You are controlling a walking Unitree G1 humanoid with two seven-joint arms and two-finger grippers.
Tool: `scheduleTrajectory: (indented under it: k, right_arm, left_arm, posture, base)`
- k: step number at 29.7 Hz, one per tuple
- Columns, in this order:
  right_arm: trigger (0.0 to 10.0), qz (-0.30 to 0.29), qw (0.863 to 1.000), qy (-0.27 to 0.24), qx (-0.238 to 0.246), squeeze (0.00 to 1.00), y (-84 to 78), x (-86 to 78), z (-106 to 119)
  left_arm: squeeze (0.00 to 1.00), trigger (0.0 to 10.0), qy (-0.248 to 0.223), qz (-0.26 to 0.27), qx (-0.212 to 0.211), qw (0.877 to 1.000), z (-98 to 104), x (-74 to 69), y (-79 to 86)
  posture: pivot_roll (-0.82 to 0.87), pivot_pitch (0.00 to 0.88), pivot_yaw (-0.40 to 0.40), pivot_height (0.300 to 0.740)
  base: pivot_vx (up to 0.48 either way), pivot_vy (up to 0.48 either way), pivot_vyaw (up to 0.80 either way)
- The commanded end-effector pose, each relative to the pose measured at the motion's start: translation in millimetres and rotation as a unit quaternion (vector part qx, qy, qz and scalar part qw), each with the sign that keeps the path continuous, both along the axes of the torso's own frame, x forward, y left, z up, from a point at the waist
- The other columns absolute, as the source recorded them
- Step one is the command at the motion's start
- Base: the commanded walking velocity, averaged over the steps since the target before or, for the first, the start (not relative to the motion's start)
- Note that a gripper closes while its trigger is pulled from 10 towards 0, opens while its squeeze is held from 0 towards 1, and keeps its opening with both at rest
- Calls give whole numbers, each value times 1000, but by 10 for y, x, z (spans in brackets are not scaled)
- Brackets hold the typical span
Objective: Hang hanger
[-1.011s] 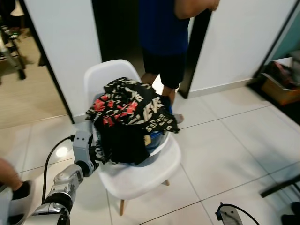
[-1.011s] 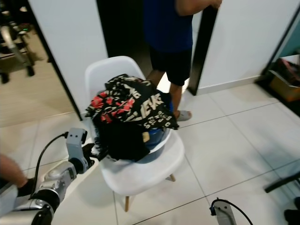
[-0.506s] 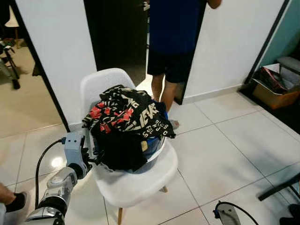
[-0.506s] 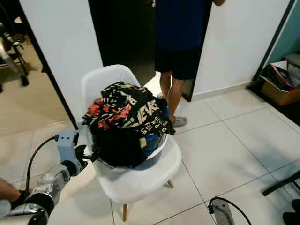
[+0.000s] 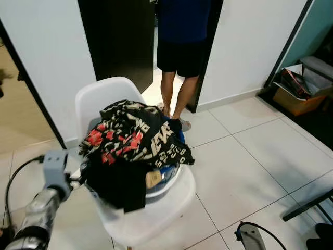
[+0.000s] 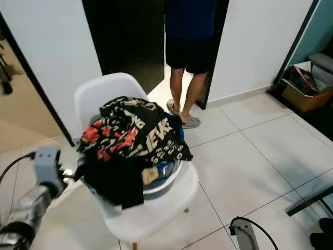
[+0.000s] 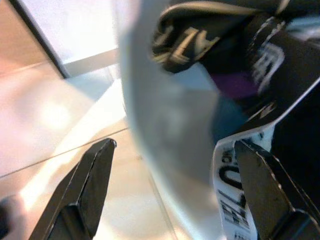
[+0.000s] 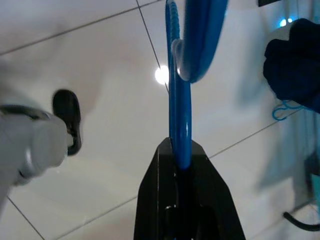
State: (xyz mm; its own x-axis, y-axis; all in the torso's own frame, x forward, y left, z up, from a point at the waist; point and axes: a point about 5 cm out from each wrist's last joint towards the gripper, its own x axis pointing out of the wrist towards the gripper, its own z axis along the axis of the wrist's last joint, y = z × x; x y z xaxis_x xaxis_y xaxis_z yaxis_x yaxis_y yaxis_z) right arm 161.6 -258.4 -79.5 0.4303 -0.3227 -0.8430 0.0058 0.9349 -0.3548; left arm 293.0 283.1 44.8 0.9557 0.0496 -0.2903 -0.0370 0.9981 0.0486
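A blue plastic hanger (image 8: 179, 100) sticks out of my right gripper (image 8: 180, 155), which is shut on it low over the tiled floor. On the white chair (image 5: 104, 94) stands a basket (image 5: 167, 178) heaped with black, red and white printed clothes (image 5: 132, 138). My left gripper (image 5: 78, 179) is at the left side of the heap. It is open, and in the left wrist view (image 7: 175, 146) a blurred white rim and printed cloth lie between its fingers (image 7: 95, 170).
A person in a blue top and black shorts (image 5: 182, 31) stands in the dark doorway behind the chair. A cardboard box (image 5: 291, 94) sits at the right wall. A dark bar (image 5: 307, 205) crosses the floor at the lower right. Open tiles lie right of the chair.
The camera has moved, so the chair and heap sit further left and lower. My left gripper stays at the heap's left side. The person has stepped a little further back.
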Motion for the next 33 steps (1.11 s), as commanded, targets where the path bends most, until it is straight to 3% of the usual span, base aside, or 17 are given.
scheduleTrajectory:
  k: [1, 5, 7, 12, 14, 15, 18, 19, 21, 23, 24, 25, 26, 28, 30, 32, 33]
  right_arm:
    - [10000, 0, 1000, -2, 8, 0, 42, 44, 5]
    - [10000, 0, 1000, 0, 9, 0, 41, 41, 4]
    - [10000, 2, 1000, 3, 10, 0, 39, 36, 2]
    - [10000, 2, 1000, 3, 10, 0, 40, 36, 2]
    - [10000, 2, 1000, 3, 9, 0, 40, 36, 2]
    - [10000, 2, 1000, 3, 8, 0, 39, 35, 1]
    - [10000, 2, 1000, 3, 8, 0, 39, 35, 1]
    - [10000, 2, 1000, 4, 8, 0, 38, 33, 1]
    - [10000, 2, 1000, 4, 8, 0, 38, 33, 1]
    - [10000, 2, 1000, 7, 6, 0, 35, 30, 1]
    - [10000, 3, 1000, 8, 6, 0, 33, 30, 1]
    - [10000, 3, 1000, 8, 6, 0, 33, 30, 1]
    - [10000, 3, 1000, 8, 6, 0, 30, 29, 2]
    - [10000, 3, 1000, 8, 5, 0, 28, 29, 2]
    - [10000, 3, 1000, 8, 5, 0, 28, 29, 2]
    - [10000, 4, 1000, 8, 3, 0, 11, 30, 9]
    - [10000, 4, 1000, 8, 3, 0, 11, 30, 9]
  left_arm:
    - [0, 10000, 22, -16, -5, 1000, -88, -83, -6]
    - [0, 10000, 29, -34, -18, 999, -127, -99, -62]
    - [0, 10000, 43, -98, -58, 993, -187, -113, -229]
    - [0, 10000, 56, -119, -73, 989, -214, -126, -277]
    - [0, 10000, 75, -142, -81, 984, -254, -156, -311]
    - [0, 10000, 91, -182, -107, 973, -283, -199, -370]
    - [0, 10000, 91, -182, -107, 973, -283, -199, -370]
    - [0, 10000, 97, -229, -134, 959, -287, -248, -426]
    - [0, 10000, 97, -229, -134, 959, -287, -248, -426]
    - [0, 10000, 104, -374, -174, 905, -212, -458, -482]
    - [0, 10000, 107, -419, -184, 883, -177, -542, -488]
    - [0, 10000, 107, -419, -184, 883, -177, -542, -488]
    - [0, 10000, 104, -447, -173, 871, -157, -582, -485]
    - [0, 10000, 100, -457, -163, 868, -149, -592, -479]
    - [0, 10000, 100, -457, -163, 868, -149, -592, -479]
    - [0, 10000, 73, -453, -123, 880, -164, -512, -550]
    - [0, 10000, 73, -453, -123, 880, -164, -512, -550]
  posture:
    - [-42, 69, 10, 740]
    - [-41, 72, 9, 740]
    - [-46, 72, 10, 740]
    - [-49, 73, 12, 740]
    - [-52, 72, 12, 740]
    - [-57, 70, 12, 740]
    - [-57, 70, 12, 740]
    - [-57, 70, 12, 740]
    - [-57, 70, 12, 740]
    - [-75, 70, 5, 740]
    - [-75, 70, 5, 740]
    - [-75, 70, 5, 740]
    - [-80, 73, 0, 740]
    - [-80, 73, 0, 740]
    - [-80, 73, 0, 740]
    - [-89, 86, -14, 740]
    - [-89, 86, -14, 740]
  base:
    - [285, 0, 0]
    - [281, 0, 0]
    - [259, 0, 0]
    - [153, 0, 0]
    - [0, 0, 0]
    - [0, 0, 0]
    - [0, 0, 0]
    - [0, 0, 0]
    - [0, 0, 0]
    - [0, 0, 0]
    - [0, 0, 0]
    - [0, 0, 0]
    - [0, 0, 0]
    - [0, 0, 0]
    - [0, 0, 0]
    - [0, 0, 0]
    - [0, 0, 0]
